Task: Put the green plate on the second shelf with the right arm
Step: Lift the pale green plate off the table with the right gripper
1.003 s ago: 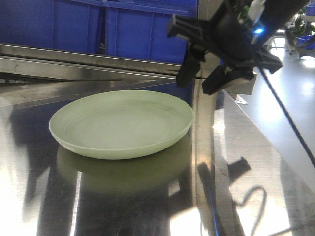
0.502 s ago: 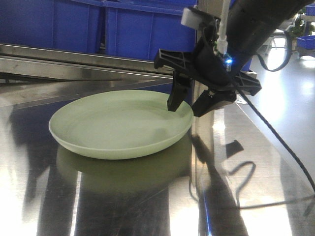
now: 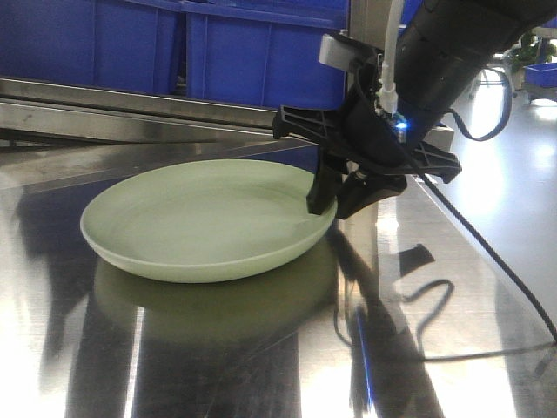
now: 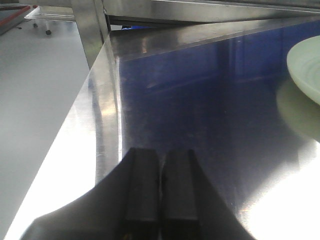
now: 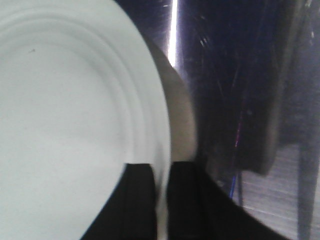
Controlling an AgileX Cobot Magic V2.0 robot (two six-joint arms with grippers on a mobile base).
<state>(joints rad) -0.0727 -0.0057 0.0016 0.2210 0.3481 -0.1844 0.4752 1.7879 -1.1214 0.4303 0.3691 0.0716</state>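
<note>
Moved: right pincer (image 3: 334, 202) has come down and in from above the plate's right edge and now straddles the rim. The plate (image 3: 200, 222) looks nudged a touch left too.
Plate: on the steel bench (image 3: 452, 348), mid-scene, with its right rim in the pincer. Looks like it's still sitting on the steel, not lifted.
Right pincer: narrow, clamped on the rim. The wrist view shows one finger inside the rim and one outside, with the pale edge running between them.
Why that grip: my guess is the rim is the only pinchable bit on a shallow plate lying flat, and the right side is nearest that arm.
Left pincer (image 4: 161, 185): fingers pressed together, holding nothing, over the bench's left part and well apart from the plate. Probably just parked, since this is a right-arm job.
Behind: blue bins (image 3: 244, 52) on the far side, above a steel rail (image 3: 130, 104).
Cable (image 3: 487, 261): trails from the right arm down across the bench on the right. It could drag once the arm lifts.
Hard to make out: the right wrist view is blurry and cuts the plate off, so I can't tell how deep the rim sits in the fingers. From the front, the arm's body hides most of the grip. Which level counts as the second shelf isn't clear from any view.
</note>
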